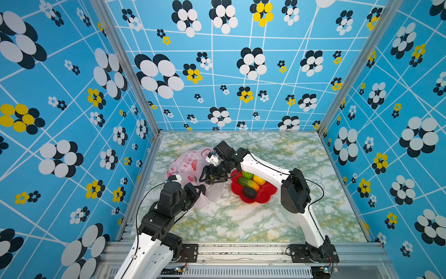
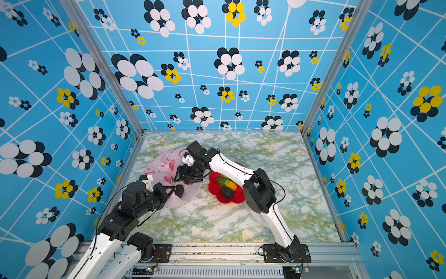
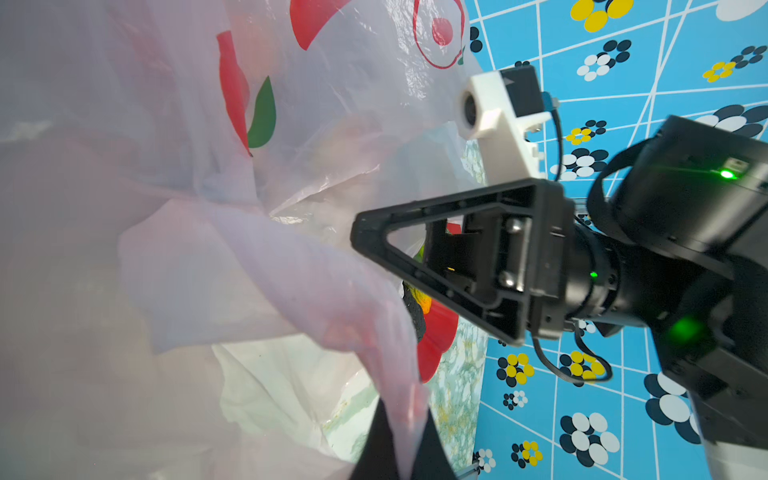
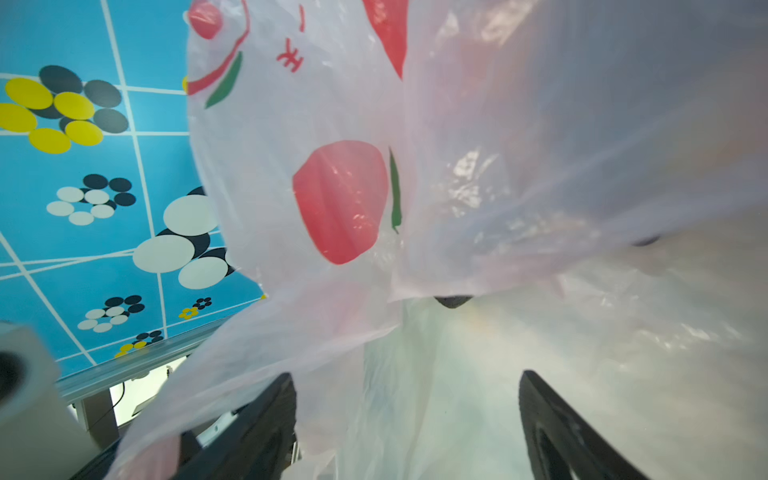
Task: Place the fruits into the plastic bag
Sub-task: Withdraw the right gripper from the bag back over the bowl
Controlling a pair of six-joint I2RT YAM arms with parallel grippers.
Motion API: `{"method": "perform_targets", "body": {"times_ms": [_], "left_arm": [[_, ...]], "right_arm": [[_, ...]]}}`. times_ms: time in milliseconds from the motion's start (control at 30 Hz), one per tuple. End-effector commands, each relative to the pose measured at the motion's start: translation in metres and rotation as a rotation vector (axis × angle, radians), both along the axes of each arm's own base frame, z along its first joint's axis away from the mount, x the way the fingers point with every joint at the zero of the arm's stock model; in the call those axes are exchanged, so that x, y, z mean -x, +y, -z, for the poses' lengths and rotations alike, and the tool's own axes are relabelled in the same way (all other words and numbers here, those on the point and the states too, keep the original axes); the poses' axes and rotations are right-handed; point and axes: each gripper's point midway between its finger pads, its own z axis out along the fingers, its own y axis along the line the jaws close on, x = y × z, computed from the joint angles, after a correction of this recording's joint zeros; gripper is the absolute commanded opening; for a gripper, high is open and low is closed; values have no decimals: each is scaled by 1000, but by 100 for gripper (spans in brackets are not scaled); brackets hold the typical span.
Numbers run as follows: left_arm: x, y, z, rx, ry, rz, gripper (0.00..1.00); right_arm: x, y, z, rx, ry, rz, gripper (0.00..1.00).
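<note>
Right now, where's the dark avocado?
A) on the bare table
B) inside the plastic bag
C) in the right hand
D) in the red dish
D: both top views show the dark avocado lying in the red dish, while the right hand stands open with no fruit between its fingers.

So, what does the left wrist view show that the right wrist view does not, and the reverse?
Only the left wrist view: the right gripper seen from the side, the red dish with a bit of fruit on it, and the left gripper pinching the bag. Only the right wrist view: the right gripper's two fingers standing wide apart, gripping nothing, and red writing on the bag. Both: the bag filling most of the picture, and the blue flowered wall.
</note>
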Motion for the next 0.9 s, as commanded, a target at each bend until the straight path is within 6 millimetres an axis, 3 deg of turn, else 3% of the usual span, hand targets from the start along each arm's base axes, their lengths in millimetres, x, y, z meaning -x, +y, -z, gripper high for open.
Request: {"method": "perform_targets", "body": {"times_ms": [0,333,467,533,700,867], "left_arm": [[-2,5,0,6,-12,-32,0],[-5,6,-3,13,-16,-45,0],[-4,6,-3,12,-19,-44,0],[-3,6,-2,12,-19,-44,0],[-2,5,4,18,-13,-42,0],[-4,3,8,28,-8,-36,0]], "right_arm": [[0,-16,-24,17,-86,4,86],[-8,-53,-71,25,-233,73,89],[-12,-82,-91,31,-275,134,90],[-14,-104,-92,70,-284,179,90],[-11,-175,-66,244,-235,312,92],[19,-236,-7,481,-100,300,93]]}}
